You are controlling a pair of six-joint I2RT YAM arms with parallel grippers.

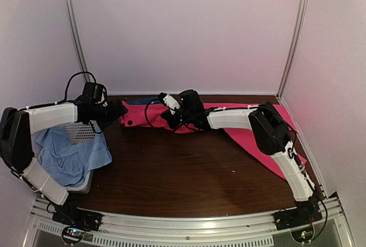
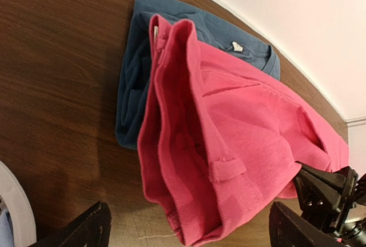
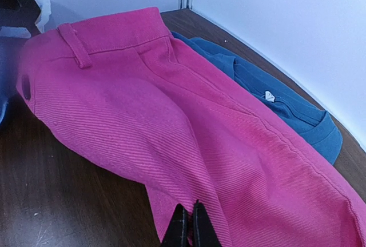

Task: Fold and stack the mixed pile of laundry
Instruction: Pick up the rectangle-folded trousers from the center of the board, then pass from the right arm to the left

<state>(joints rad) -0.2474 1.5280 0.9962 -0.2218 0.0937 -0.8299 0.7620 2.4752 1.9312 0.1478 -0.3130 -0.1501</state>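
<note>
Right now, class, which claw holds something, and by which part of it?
The right claw appears shut on the pink garment, pinching its edge some way from the waistband. The left claw is open, holding nothing.

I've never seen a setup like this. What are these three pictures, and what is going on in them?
Two robot arms, left and right, sit at a brown table. The overhead picture looks down from behind them; the other two come from cameras on each wrist. A pink garment lies partly over a dark blue shirt at the back. A light-blue cloth drapes over a white basket on the left. The left gripper is open, facing the pink garment, holding nothing. The right gripper is shut, apparently pinching that garment's edge.
</note>
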